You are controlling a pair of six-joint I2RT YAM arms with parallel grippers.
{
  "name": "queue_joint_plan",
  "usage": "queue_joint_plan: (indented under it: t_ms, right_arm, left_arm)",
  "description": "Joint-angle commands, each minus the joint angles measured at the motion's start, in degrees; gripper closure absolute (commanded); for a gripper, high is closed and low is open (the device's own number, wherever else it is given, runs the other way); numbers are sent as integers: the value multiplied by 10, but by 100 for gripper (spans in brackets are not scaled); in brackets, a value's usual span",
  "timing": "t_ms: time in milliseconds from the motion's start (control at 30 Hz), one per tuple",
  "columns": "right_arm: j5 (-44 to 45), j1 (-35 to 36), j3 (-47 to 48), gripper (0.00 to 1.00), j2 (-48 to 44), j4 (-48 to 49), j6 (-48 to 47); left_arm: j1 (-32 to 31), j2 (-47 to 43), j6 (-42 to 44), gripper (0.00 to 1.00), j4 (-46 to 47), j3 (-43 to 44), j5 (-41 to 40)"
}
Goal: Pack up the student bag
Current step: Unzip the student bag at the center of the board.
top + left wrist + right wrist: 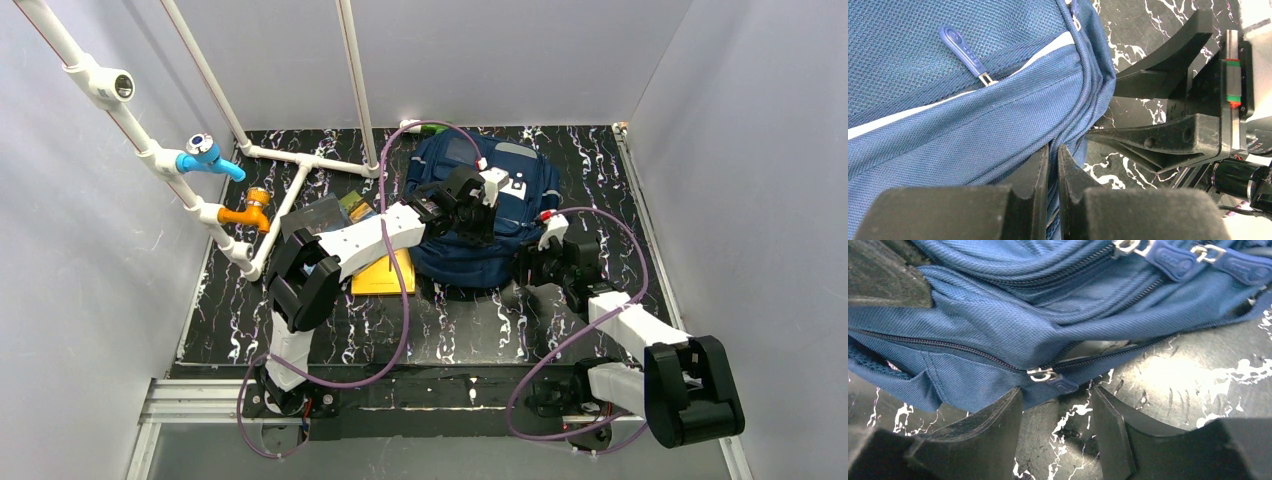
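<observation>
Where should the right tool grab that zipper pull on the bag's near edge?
Best pinch the flat blue pull tab, not the metal slider. Come straight in from the table side: it sticks out below the student bag's edge, between the right tool's open fingers.

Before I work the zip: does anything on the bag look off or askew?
Nothing spilled or damaged. The bag is bunched: the left claw pinches a fold at its edge. Its lower zip gapes partly open beside the pull, and the right claw stands open just short of it.
</observation>
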Motion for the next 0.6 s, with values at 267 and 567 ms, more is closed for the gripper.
queue_joint_plan:
  t_ms: [267, 567]
  right_arm:
    - [-93, -2, 45, 47, 53, 71, -60]
    - [-100, -2, 39, 73, 46, 55, -56]
  left_arm:
    - [16, -48, -2, 100, 3, 18, -8]
    - [16, -44, -1, 100, 2, 25, -7]
